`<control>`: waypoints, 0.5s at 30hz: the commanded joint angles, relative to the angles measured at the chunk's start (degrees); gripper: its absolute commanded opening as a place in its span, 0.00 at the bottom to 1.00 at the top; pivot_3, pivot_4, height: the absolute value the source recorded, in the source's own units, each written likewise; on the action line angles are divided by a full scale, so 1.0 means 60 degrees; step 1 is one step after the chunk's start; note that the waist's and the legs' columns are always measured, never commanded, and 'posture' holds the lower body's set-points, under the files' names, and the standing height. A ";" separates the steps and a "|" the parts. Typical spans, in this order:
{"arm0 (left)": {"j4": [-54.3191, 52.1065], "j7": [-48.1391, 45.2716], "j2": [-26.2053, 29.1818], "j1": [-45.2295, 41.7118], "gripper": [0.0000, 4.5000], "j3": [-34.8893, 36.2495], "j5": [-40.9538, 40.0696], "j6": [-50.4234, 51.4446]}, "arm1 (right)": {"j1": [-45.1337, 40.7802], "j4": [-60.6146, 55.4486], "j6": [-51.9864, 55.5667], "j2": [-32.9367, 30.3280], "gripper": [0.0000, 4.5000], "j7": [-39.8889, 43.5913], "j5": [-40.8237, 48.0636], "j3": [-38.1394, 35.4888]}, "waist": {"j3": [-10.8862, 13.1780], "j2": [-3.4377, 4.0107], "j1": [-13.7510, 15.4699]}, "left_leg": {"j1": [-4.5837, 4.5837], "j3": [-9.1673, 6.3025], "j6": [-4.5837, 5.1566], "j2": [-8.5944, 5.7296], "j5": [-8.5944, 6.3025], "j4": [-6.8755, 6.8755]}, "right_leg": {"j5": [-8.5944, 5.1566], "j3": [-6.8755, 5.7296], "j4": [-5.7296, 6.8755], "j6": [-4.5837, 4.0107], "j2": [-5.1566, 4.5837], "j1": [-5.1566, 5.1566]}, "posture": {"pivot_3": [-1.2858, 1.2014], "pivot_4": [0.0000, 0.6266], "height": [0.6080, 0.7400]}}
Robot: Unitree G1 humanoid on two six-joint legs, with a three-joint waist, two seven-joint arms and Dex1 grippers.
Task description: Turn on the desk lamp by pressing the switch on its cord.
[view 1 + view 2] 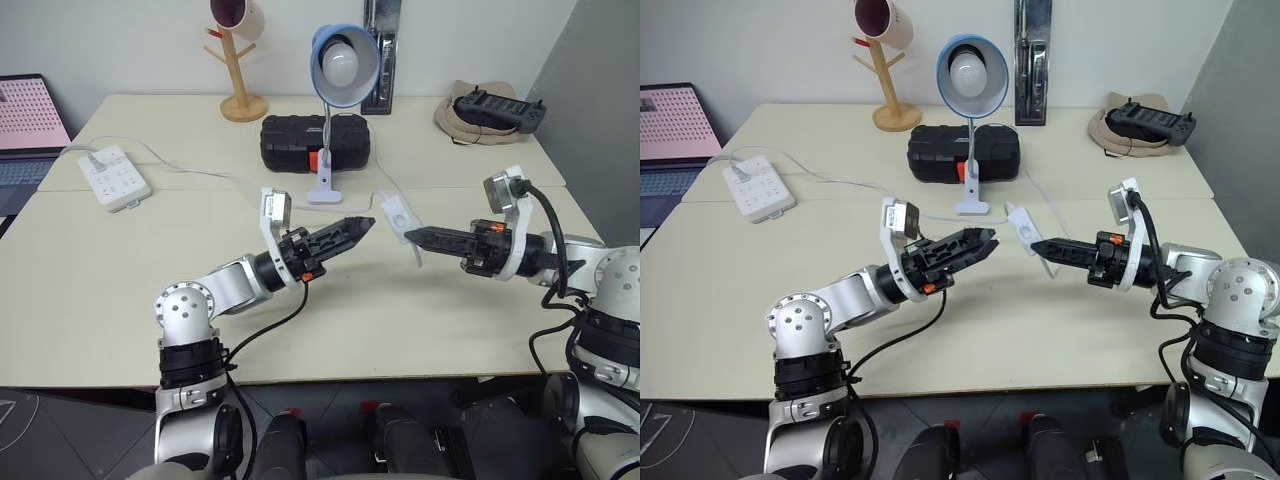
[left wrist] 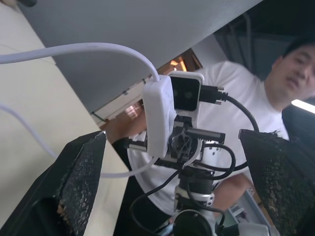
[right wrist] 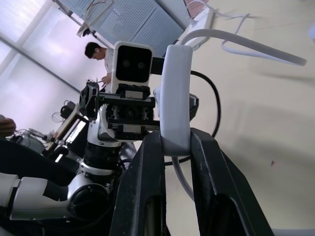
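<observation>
Right now I see my right gripper (image 1: pixel 412 236) clamped on the switch (image 1: pixel 398 217), lifted clear of the table (image 1: pixel 100 290); in the right wrist view the white block sits pinched between both black fingers (image 3: pixel 145 162). My left gripper (image 1: pixel 985 240) faces it from just beside, jaws spread wide, touching nothing. The cord (image 1: pixel 200 172) trails from the switch back toward the power strip (image 1: pixel 113 176) near the table's left edge. Behind the grippers stands the desk lamp (image 1: pixel 340 70), its clip base (image 1: pixel 324 192) close to the switch, with a black case (image 1: pixel 290 142) just behind the base. Open tabletop lies toward the near edge under both arms.
</observation>
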 commanded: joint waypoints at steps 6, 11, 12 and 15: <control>-0.0105 0.0107 -0.0294 -0.0264 1.00 -0.0459 -0.0254 -0.0546 | -0.0205 -0.0572 0.0448 0.0270 0.08 -0.0957 0.1302 -0.0412 | 0.0000 0.0000 -0.0001 | -0.0001 0.0002 0.0000 0.0000 0.0000 -0.0001 | 0.0000 0.0001 -0.0004 0.0000 0.0001 0.0000 | 0.52 0.24 1.00; -0.0130 0.0144 -0.0286 -0.0269 1.00 -0.0547 -0.0314 -0.0665 | -0.0209 -0.0507 0.0438 0.0237 0.08 -0.1351 0.1776 -0.0428 | 0.0000 0.0000 -0.0002 | -0.0001 0.0002 0.0001 0.0000 0.0000 -0.0004 | -0.0001 0.0001 -0.0009 0.0000 0.0002 0.0000 | 0.52 0.24 1.00; -0.0142 0.0135 -0.0281 -0.0269 1.00 -0.0569 -0.0308 -0.0691 | -0.0208 -0.0497 0.0423 0.0231 0.08 -0.1422 0.1860 -0.0422 | 0.0000 0.0000 -0.0002 | -0.0003 0.0002 0.0000 0.0000 0.0000 -0.0004 | -0.0001 0.0001 -0.0011 0.0000 0.0002 0.0000 | 0.52 0.24 1.00; -0.0133 0.0157 -0.0298 -0.0280 0.91 -0.0602 -0.0215 -0.0842 | -0.0211 -0.0442 0.0373 0.0201 0.08 -0.1637 0.2142 -0.0400 | 0.0000 0.0000 -0.0002 | -0.0005 0.0002 0.0000 0.0000 -0.0001 -0.0005 | -0.0001 0.0002 -0.0015 0.0001 0.0002 0.0000 | 0.52 0.24 1.00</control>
